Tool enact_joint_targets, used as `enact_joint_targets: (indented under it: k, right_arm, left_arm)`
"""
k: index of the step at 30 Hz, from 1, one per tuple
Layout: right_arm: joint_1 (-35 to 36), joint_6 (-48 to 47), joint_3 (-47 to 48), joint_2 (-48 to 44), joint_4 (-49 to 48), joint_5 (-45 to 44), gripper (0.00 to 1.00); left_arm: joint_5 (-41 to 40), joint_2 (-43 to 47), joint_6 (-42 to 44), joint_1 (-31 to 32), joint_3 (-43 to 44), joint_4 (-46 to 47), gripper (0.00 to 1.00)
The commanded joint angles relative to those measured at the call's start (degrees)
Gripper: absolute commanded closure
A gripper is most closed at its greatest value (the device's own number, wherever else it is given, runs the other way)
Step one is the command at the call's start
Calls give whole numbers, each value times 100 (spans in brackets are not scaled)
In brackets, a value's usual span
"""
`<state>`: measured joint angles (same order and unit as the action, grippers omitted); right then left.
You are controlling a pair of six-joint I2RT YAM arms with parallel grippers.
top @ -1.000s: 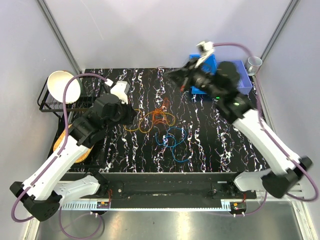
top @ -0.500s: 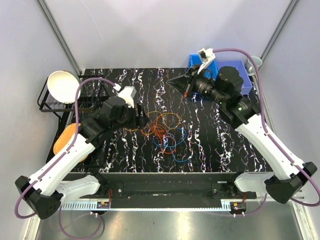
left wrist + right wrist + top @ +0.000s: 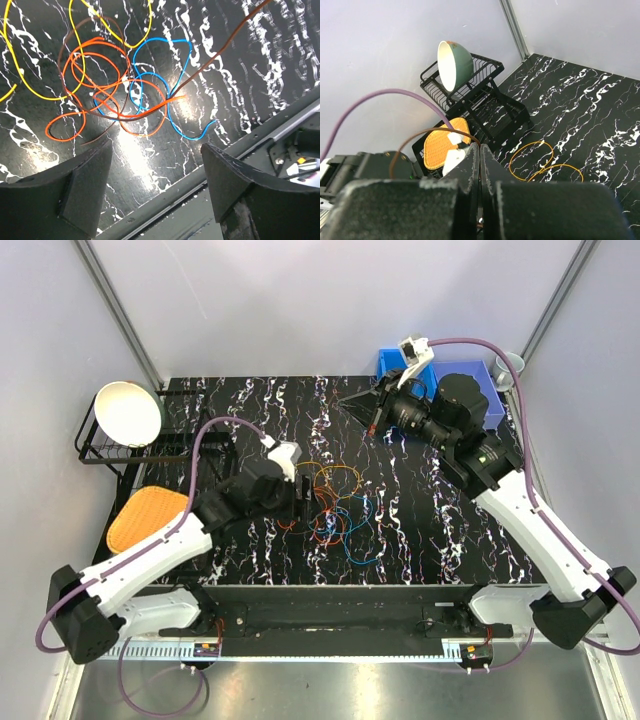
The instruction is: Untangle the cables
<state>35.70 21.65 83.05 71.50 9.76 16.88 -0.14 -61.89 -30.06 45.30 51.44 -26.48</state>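
Note:
The cables lie in a loose tangle mid-table: a yellow loop (image 3: 340,475), orange loops (image 3: 320,525) and a blue one (image 3: 355,540). The left wrist view looks down on orange (image 3: 100,65), blue (image 3: 165,80), yellow (image 3: 50,90) and dark red (image 3: 220,50) strands crossing each other. My left gripper (image 3: 300,498) hovers at the tangle's left edge, open, with nothing between its fingers (image 3: 85,185). My right gripper (image 3: 345,402) is raised at the back of the table, shut on the dark red cable (image 3: 420,137), which arcs out from its tips (image 3: 480,146).
A black wire rack (image 3: 100,445) holding a white bowl (image 3: 128,412) stands at the far left, with an orange mat (image 3: 145,515) in front of it. A blue bin (image 3: 470,390) and a cup (image 3: 508,365) sit behind the right arm. The table's front rail (image 3: 260,140) runs close by the left gripper.
My left gripper has opened and moved right and nearer, up to the tangle. The cables have shifted slightly toward the front. The right gripper stays shut and has barely moved lately.

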Motion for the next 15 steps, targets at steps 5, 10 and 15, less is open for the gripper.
enact_joint_targets:
  k: [5, 10, 15]
  right_arm:
    - [51, -143, 309, -339, 61, -229, 100]
    - [51, -179, 239, -444, 131, -265, 100]
    - [59, -187, 238, -524, 202, -230, 100]
  left_arm:
    - [-610, -323, -166, 119, -345, 1092, 22]
    - [-837, -675, -149, 181, -380, 1364, 23]
    - [-1110, -974, -140, 225, -301, 1496, 24]
